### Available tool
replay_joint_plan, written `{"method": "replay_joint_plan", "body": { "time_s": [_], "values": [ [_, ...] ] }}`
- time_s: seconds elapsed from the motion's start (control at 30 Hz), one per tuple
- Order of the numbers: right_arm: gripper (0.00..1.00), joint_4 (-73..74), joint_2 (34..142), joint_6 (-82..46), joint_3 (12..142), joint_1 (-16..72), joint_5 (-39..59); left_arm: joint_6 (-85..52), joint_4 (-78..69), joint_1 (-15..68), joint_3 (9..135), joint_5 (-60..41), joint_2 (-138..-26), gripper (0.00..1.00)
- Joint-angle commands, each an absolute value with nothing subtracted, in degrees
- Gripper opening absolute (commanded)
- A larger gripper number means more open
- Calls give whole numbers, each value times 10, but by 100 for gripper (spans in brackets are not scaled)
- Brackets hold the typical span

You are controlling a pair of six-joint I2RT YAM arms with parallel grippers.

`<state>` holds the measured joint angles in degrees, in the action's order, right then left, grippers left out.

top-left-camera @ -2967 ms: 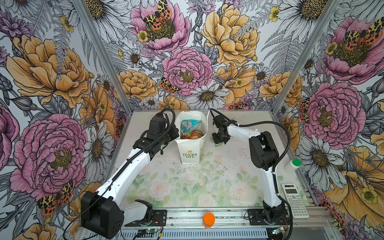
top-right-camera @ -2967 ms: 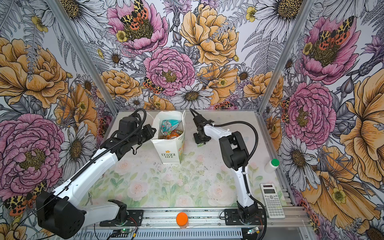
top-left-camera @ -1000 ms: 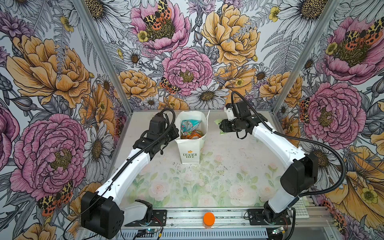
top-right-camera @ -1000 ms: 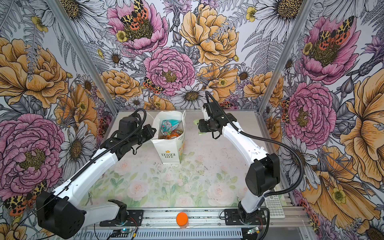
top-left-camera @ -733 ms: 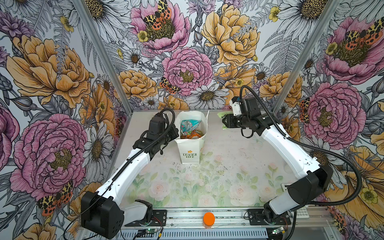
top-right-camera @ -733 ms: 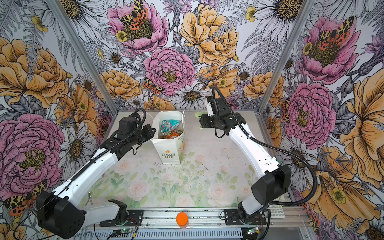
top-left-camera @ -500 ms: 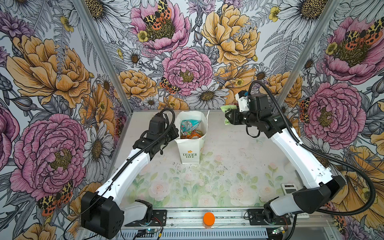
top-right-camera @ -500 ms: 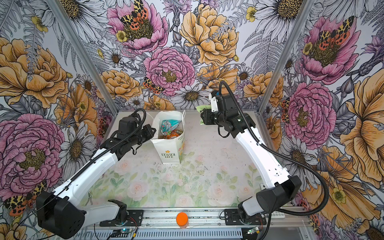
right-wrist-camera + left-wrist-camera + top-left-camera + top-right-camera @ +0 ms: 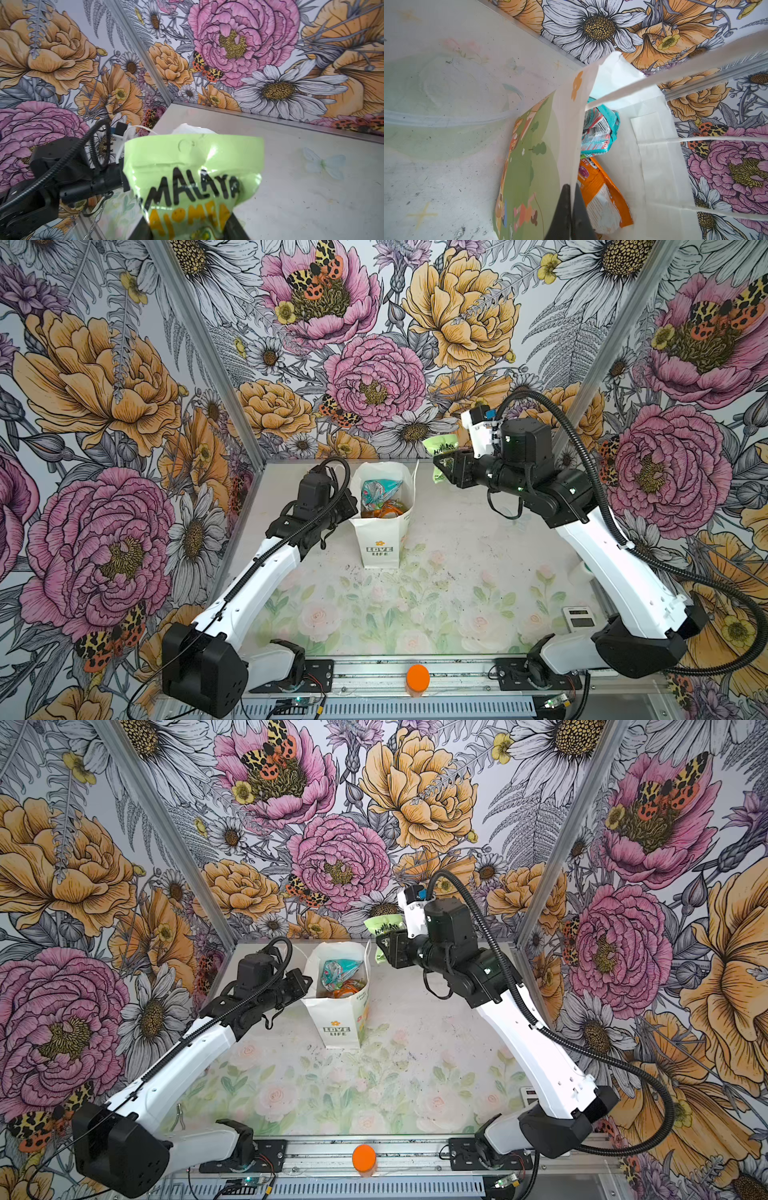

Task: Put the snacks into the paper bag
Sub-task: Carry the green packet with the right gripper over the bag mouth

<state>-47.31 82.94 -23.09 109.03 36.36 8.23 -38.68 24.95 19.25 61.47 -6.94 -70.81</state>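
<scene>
Load: pale green packet [image 9: 439, 446] clamped in right gripper [image 9: 445, 467], raised just right of paper bag [image 9: 380, 545]. Bag rim pinched between closed jaws of left gripper [image 9: 571, 188]. Inside: teal packet [image 9: 376, 491], orange packet [image 9: 386, 510]. Risk: floppy packet snags rim or cord handle [image 9: 654, 80], tips bag, drops onto table [image 9: 457, 556].

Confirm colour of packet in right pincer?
Pale green packet, black lettering; right wrist view shows it best.
</scene>
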Motion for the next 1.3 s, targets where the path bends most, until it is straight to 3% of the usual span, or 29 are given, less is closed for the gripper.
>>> {"method": "replay_joint_plan", "body": {
  "time_s": [0.0,0.53,1.27],
  "values": [
    [28,-464,861,-228,1120,392,64,-386,226,188,616,-79,-697,0],
    [27,-463,989,-228,1180,451,19,-386,228,189,613,-75,-695,0],
    [27,-467,1067,-236,1178,474,-2,-386,228,188,614,-76,-699,0]
  ]
}}
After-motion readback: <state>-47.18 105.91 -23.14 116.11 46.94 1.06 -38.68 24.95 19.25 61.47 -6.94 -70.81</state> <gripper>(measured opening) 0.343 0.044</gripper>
